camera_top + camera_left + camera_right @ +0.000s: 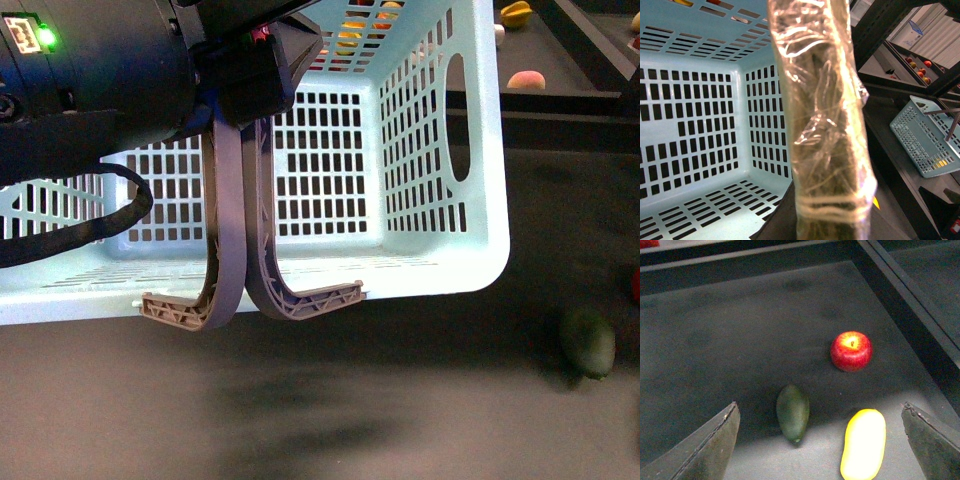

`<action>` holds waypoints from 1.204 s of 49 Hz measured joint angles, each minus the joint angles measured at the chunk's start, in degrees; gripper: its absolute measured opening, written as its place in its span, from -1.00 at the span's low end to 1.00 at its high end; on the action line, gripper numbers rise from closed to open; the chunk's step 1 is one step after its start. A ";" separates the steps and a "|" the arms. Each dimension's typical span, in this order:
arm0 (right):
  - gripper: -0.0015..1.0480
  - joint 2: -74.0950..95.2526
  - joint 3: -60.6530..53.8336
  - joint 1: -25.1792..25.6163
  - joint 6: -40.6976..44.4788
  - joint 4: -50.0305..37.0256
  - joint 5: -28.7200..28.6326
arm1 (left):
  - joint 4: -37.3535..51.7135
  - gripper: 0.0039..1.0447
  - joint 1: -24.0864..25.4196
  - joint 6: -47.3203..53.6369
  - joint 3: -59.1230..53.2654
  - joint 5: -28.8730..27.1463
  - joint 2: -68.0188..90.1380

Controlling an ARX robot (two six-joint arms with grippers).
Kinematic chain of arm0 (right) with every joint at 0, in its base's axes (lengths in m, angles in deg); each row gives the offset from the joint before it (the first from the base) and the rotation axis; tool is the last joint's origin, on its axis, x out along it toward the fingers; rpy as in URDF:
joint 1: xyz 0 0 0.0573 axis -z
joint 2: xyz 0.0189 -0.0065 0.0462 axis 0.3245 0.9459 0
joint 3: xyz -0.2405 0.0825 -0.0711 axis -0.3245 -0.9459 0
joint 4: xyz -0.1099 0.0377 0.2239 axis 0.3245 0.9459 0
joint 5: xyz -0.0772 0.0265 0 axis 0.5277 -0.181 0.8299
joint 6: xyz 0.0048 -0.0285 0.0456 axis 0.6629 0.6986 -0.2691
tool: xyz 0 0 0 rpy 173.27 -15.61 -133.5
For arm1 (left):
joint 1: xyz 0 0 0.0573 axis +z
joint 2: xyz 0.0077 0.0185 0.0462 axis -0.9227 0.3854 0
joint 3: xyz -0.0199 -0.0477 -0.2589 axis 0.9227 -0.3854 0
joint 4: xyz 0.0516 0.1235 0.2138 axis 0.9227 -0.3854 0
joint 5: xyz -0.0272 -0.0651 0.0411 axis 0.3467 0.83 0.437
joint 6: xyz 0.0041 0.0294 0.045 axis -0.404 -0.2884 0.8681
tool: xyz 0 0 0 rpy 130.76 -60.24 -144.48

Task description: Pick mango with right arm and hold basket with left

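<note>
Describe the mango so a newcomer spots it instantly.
On the dark grey table, near its black rail, three fruits lie ahead of the open right gripper. The mango is the oblong, bright yellow one, beside a dark green oval fruit and a round red apple.

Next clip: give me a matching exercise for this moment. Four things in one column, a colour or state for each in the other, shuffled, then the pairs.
Things:
1 mango
2 apple
3 basket
4 right gripper

Colour or state:
a open, holding nothing
b red
c turquoise, handles raised into the left gripper
d yellow, beside a dark green fruit

Pairs: 1-d, 2-b, 3-c, 4-a
</note>
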State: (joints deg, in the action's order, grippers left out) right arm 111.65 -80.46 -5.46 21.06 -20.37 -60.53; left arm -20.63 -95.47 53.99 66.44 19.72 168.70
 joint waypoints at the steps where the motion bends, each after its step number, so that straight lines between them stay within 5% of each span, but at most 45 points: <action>1: 0.85 2.05 0.42 0.35 -0.02 -1.14 -0.09 | 0.00 -0.86 0.00 0.00 0.00 0.00 0.00; 16: 0.85 26.93 7.15 5.68 -0.04 -11.69 0.37 | 0.00 -0.86 0.00 0.00 0.00 -0.02 0.00; 59: 0.85 51.69 26.16 12.13 -0.42 -7.89 3.06 | 0.00 -0.86 0.00 0.00 0.00 -0.02 0.00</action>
State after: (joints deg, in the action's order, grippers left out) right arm 163.34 -54.30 6.67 20.65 -28.26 -57.47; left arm -20.63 -95.47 53.99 66.44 19.70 168.70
